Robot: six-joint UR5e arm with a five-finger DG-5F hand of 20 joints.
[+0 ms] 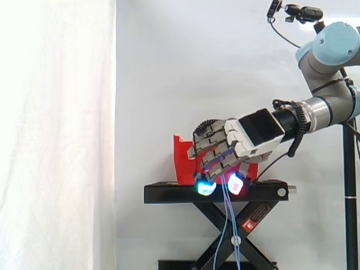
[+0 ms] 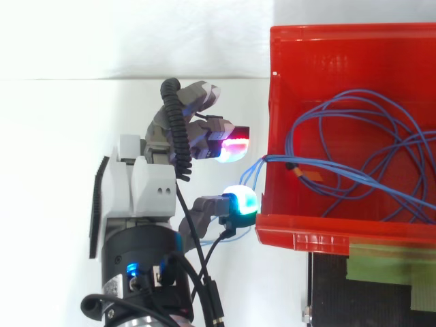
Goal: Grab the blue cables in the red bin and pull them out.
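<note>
Blue cables [image 2: 306,162] leave the red bin [image 2: 327,48] over its wall, pinched in the curled hand [image 2: 146,180].

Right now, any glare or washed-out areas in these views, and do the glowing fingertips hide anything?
Side view: the white fabric curtain at left is washed out, nearly featureless; the robot hand's green and red pads glow before the red plastic bin. Top view: both pads bloom pale at their centres, yet the thin blue cables in the bin are easy to trace.
</note>
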